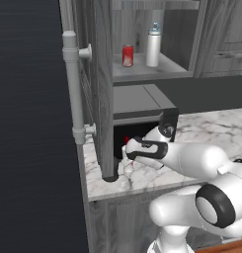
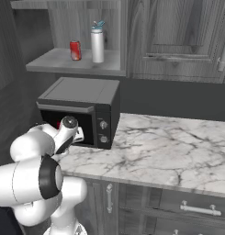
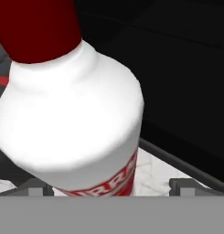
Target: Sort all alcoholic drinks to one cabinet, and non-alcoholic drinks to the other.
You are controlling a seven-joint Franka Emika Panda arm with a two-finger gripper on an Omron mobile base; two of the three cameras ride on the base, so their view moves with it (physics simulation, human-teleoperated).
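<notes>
A: Left base view. Red can and pale-grey bottle stand side by side on the open cabinet shelf, so the soft drinks look sorted. The gripper reaches low at the microwave's front, over the marble table.

B: Right base view, same: arm tucked against the microwave door.

A: Hand view. White bottle, red cap, between the fingers. Pinched? Probably, but I cannot tell.

A black microwave sits on the marble surface before me; grey wood cabinets hang above it, drawers below it.
</notes>
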